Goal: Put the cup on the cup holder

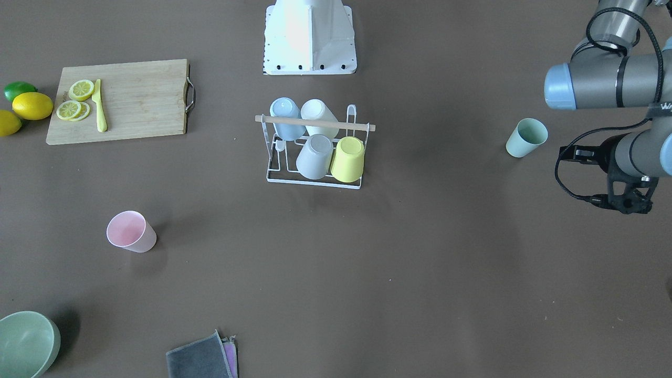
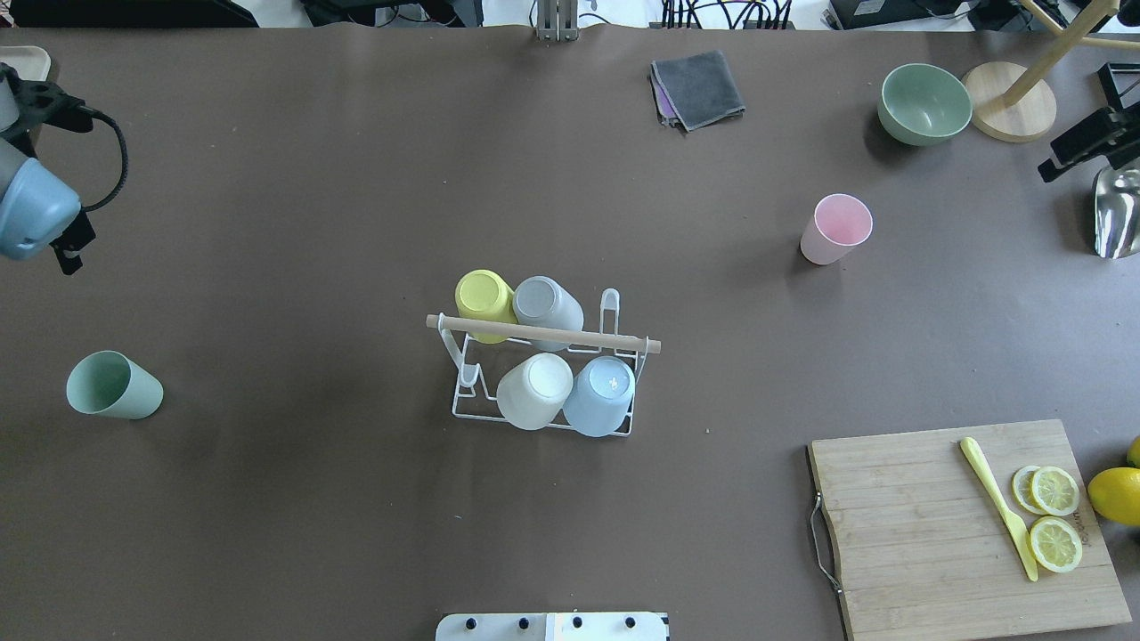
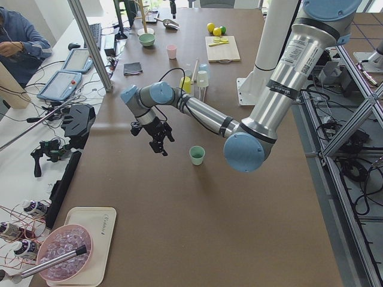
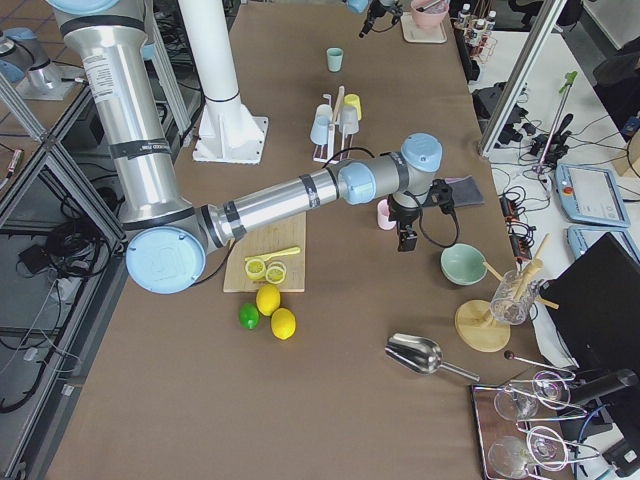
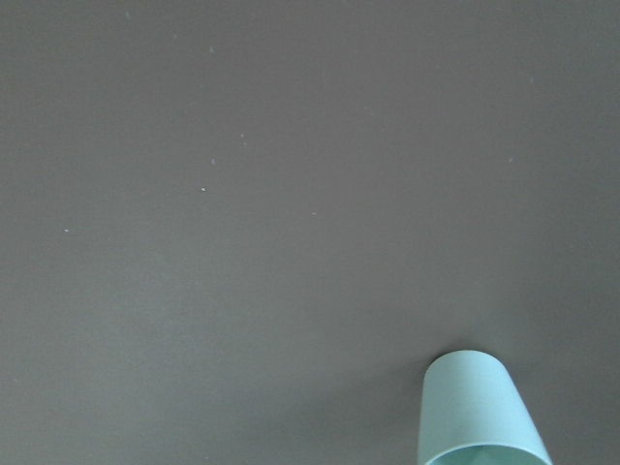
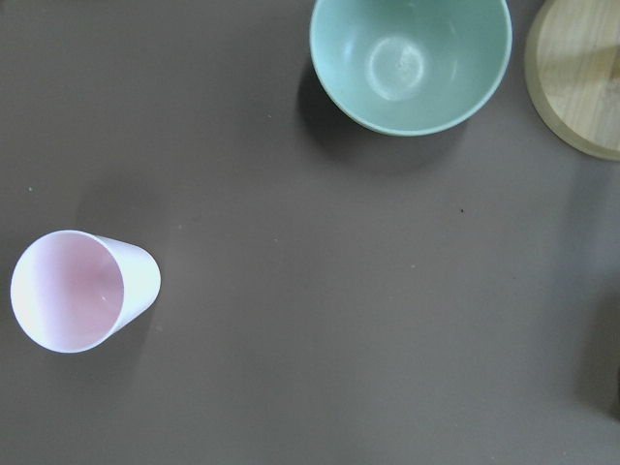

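Note:
The white wire cup holder [image 1: 273, 173] with its wooden rod stands mid-table and also shows in the overhead view [image 2: 465, 405]. It holds a yellow, a grey, a white and a blue cup upside down. A mint-green cup [image 1: 526, 137] stands upright and alone near my left arm; it shows in the overhead view [image 2: 114, 385] and low in the left wrist view [image 5: 480, 412]. A pink cup [image 2: 835, 229] stands upright on my right side and shows in the right wrist view [image 6: 82, 290]. My left gripper [image 1: 630, 202] hangs empty, jaws apart, beside the green cup. My right gripper [image 2: 1069, 156] hovers between the pink cup and a bowl; its jaws are open.
A wooden cutting board [image 2: 926, 552] with lemon slices and a yellow knife lies near my right front. A green bowl [image 2: 924, 104], a wooden stand base [image 2: 1008, 113], a metal scoop [image 2: 1118, 214] and folded cloths [image 2: 696, 87] lie at the far side. Lemons and a lime [image 1: 23, 105] sit beside the board.

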Action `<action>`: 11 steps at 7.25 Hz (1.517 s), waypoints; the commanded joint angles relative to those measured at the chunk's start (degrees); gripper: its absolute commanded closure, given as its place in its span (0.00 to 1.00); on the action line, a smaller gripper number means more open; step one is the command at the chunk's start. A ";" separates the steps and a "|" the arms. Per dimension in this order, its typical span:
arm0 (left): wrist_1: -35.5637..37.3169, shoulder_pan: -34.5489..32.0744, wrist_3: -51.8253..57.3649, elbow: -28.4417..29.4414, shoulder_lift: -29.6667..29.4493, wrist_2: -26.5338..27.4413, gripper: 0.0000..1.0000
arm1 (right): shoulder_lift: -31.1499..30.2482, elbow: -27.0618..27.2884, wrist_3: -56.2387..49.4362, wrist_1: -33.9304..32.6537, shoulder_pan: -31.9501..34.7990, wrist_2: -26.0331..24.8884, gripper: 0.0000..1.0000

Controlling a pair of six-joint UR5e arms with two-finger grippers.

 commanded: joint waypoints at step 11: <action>6.90 18.11 16.39 10.36 -5.01 8.51 0.02 | 34.41 -41.06 1.09 -4.10 -10.53 -1.48 0.00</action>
